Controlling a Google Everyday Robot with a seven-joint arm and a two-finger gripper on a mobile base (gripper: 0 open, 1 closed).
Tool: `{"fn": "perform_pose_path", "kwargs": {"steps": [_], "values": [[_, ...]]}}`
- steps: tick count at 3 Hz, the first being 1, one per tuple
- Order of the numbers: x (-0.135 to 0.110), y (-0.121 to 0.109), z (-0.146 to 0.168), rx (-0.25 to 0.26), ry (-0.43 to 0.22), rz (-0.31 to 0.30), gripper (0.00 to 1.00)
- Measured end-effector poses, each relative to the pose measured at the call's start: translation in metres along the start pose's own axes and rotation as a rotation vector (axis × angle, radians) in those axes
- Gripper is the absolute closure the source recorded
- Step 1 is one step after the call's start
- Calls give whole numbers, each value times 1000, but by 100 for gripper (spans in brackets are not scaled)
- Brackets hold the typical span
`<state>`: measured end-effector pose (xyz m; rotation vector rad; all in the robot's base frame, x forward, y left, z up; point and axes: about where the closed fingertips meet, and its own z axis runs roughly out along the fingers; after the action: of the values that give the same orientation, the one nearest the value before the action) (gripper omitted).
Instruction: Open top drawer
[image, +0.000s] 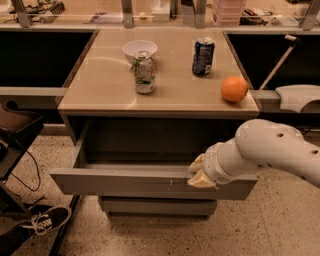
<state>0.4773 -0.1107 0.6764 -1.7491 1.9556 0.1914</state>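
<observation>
The top drawer (130, 186) stands pulled well out from under the cabinet top (100, 85), its grey front hanging forward of the front edge and its shallow box open to my view, with only the grey floor of it showing. I see small white scuffs on the front, right of centre. The gripper (200, 174) sits at the upper edge of that front, toward its right end, touching the lip; it is clenched on the edge. The white arm (270, 150) comes in from the right, crossing in front of the drawer's right end. Below the drawer I make out a narrower grey drawer front (157, 206), flush and closed. On the cabinet top, a white bowl (139, 48) sits near the back edge, left of centre. A green and silver can (144, 73) stands upright just in front of it. A blue can (203, 56) stands upright toward the back right, and an orange (234, 89) rests near the front right corner. A dark shoe (47, 220) with white laces lies on the speckled floor at the lower left.
</observation>
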Motion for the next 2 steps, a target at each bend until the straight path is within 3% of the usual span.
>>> {"fn": "perform_pose_path", "kwargs": {"steps": [2], "values": [[4, 12, -5, -12, -2, -5, 100]]}}
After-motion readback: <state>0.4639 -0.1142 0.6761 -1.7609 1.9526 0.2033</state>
